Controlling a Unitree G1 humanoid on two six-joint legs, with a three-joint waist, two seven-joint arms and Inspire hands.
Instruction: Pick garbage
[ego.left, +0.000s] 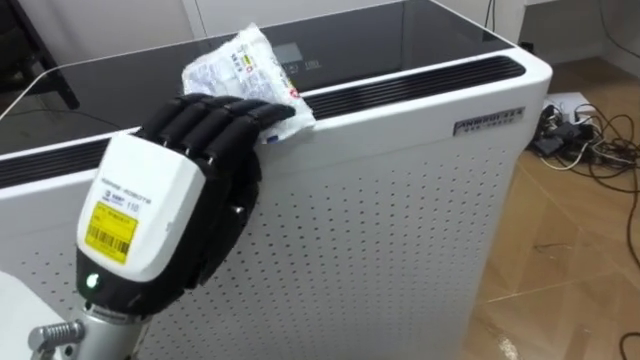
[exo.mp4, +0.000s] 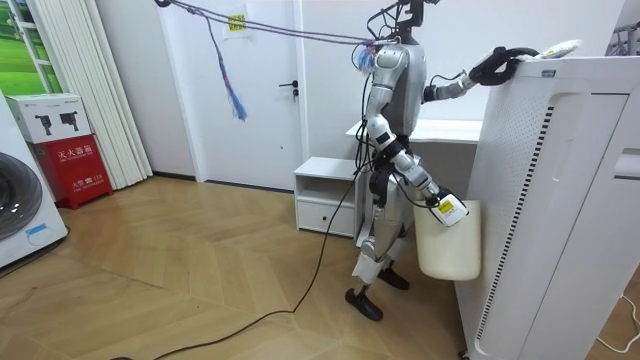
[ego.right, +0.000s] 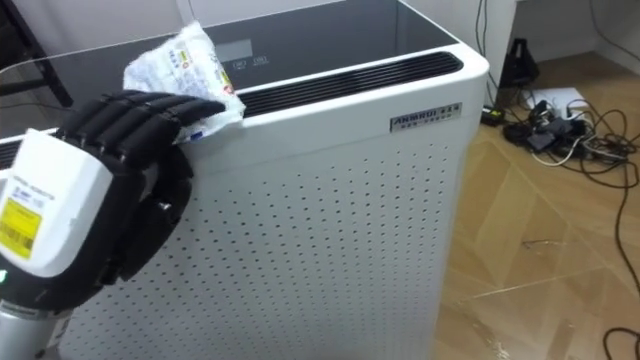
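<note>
- My left robot hand (ego.left: 200, 170) reaches up the perforated, hard-looking side of the white appliance (ego.left: 400, 230). Its fingers are curled side by side onto the near corner of the wrapper (ego.left: 240, 65), and the thumb is hidden.
- In the room view my right robot hand (exo.mp4: 443, 206) hangs low at a cream bin (exo.mp4: 448, 245). I cannot tell how its fingers sit.
- The wrapper lies on the appliance's top edge beside the slatted vent (ego.left: 420, 80). It is thin printed film, crumpled and puffy, and probably slippery.
- I should trap a fold against the thumb, then lift straight up, so it doesn't skid across the glossy dark top (ego.left: 400, 35).
- Beyond, tangled cables (ego.left: 585, 140) lie on the wooden floor.
</note>
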